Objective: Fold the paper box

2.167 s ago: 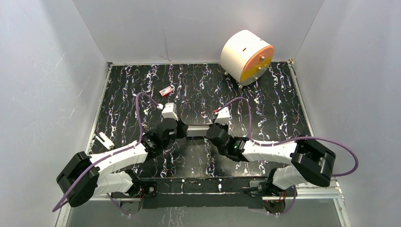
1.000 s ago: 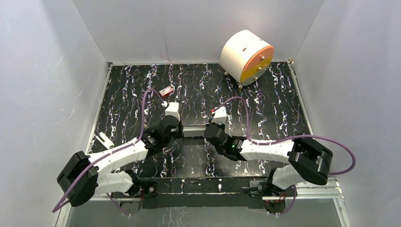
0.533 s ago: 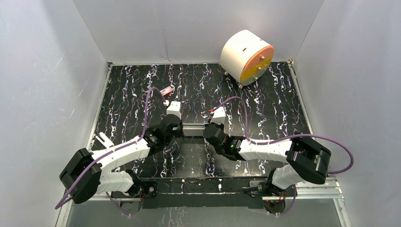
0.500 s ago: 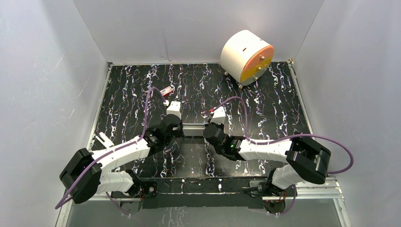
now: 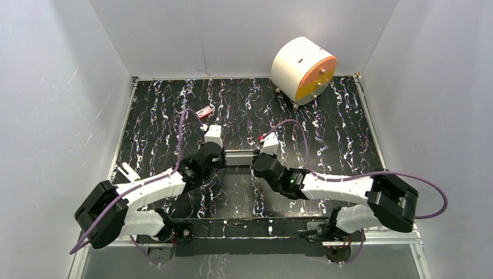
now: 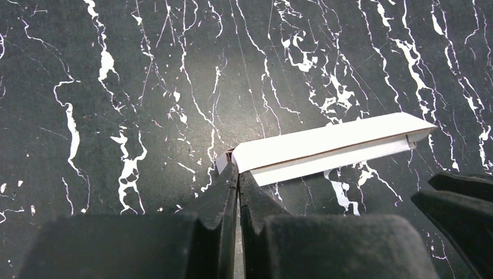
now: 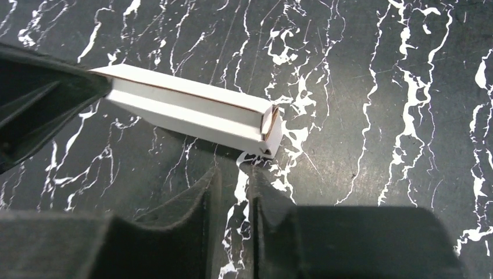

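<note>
Left gripper (image 6: 235,174): we see its two fingers pressed together, with the corner of the paper box's left end right at the tips. It looks pinched on the thin cardboard there.
Right gripper (image 7: 235,171): we see its fingers slightly apart, with only the table showing in the narrow gap. The box's right end lies just beyond the tips, and we cannot tell whether they touch it.
Arms (image 5: 157,186): both reach in from the near edge of the table and angle toward each other, so the two grippers face one another across the box.
White piece (image 5: 127,172): a small white object lies close to the left edge of the table, beside the left arm.
Paper box (image 5: 238,155): a long, narrow white shape, partly folded and rather flat, with a flap tucked into its right end. It is about midway across the table, running left to right between the two grippers. We cannot tell whether it rests on the surface or hangs just above it.
Table (image 5: 349,139): black with white marbled veins.
Red item (image 5: 203,112): tiny, lying beyond the left gripper toward the far edge.
White cylinder (image 5: 303,70): large, with an orange face, near the far right corner, well apart from the box.
</note>
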